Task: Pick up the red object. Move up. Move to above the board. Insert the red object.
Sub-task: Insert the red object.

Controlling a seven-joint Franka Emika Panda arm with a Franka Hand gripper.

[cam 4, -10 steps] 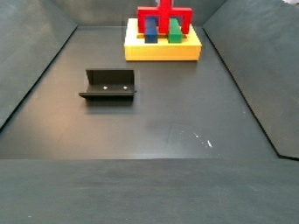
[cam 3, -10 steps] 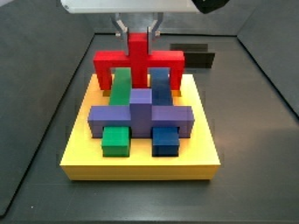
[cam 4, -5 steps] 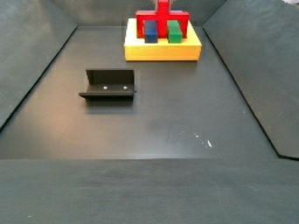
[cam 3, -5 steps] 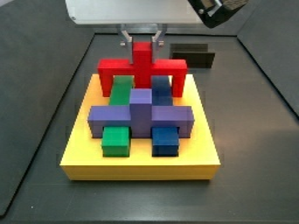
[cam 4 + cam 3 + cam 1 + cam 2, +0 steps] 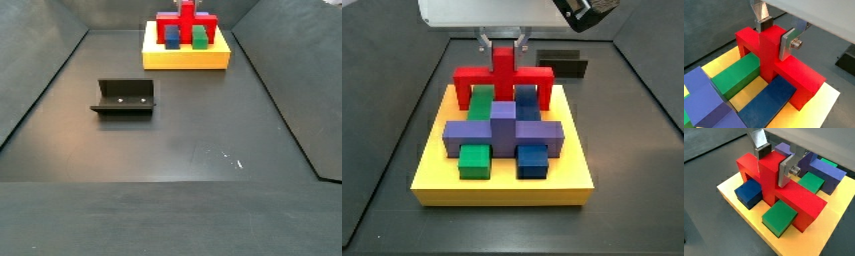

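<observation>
The red object [image 5: 502, 75] stands upright at one end of the yellow board [image 5: 502, 190]. Its crossbar spans the green block [image 5: 734, 75] and blue block [image 5: 767, 102], one leg on each outer side. My gripper [image 5: 775, 36] is shut on the upright stem; one silver finger [image 5: 789, 44] lies flat on one face and the dark pad [image 5: 765, 24] presses the opposite face. The same grip on the red object [image 5: 797, 198] shows with the gripper [image 5: 773, 164]. In a side view the red object [image 5: 185, 22] sits low on the board [image 5: 187, 60].
A purple piece [image 5: 502, 132] crosses the green and blue blocks near the board's other end. The dark fixture [image 5: 123, 97] stands on the floor away from the board, and it shows behind the board as the fixture [image 5: 563, 63]. Grey walls enclose the floor.
The gripper has lowered the red object onto the board over the first half second; its legs now straddle the green and blue blocks. Since then nothing has visibly moved.
</observation>
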